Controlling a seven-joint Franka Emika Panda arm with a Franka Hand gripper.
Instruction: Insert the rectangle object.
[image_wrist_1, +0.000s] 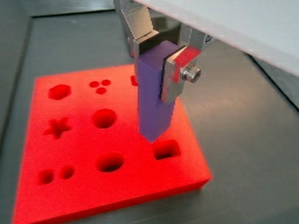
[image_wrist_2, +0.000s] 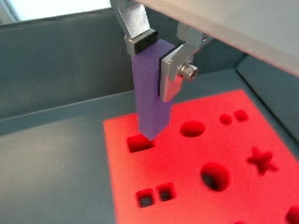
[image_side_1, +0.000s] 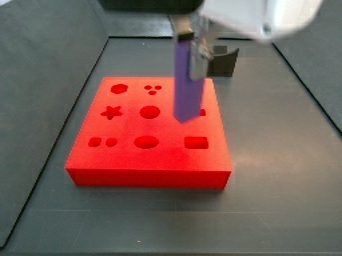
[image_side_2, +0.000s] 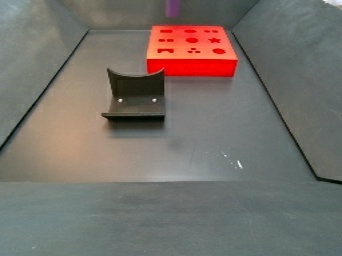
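Observation:
My gripper (image_wrist_1: 158, 63) is shut on the rectangle object (image_wrist_1: 155, 96), a long purple-blue bar held upright near its upper end. Both also show in a wrist view, the gripper (image_wrist_2: 158, 54) and the bar (image_wrist_2: 149, 92), and in a side view, the gripper (image_side_1: 198, 48) and the bar (image_side_1: 189, 85). The bar hangs over the red block (image_wrist_1: 70, 188), with its lower end close above a rectangular hole (image_wrist_1: 167, 150). That hole also shows in a wrist view (image_wrist_2: 139, 143). I cannot tell whether the bar touches the block. The gripper is out of a side view that shows the block (image_side_2: 214, 66).
The red block (image_side_1: 147, 170) has several other shaped holes: round ones, a star (image_wrist_1: 55, 129) and small paired ones. A dark grey curved holder block (image_side_2: 134, 97) stands on the dark floor away from the red block. Raised tray walls (image_side_2: 40, 90) border the floor.

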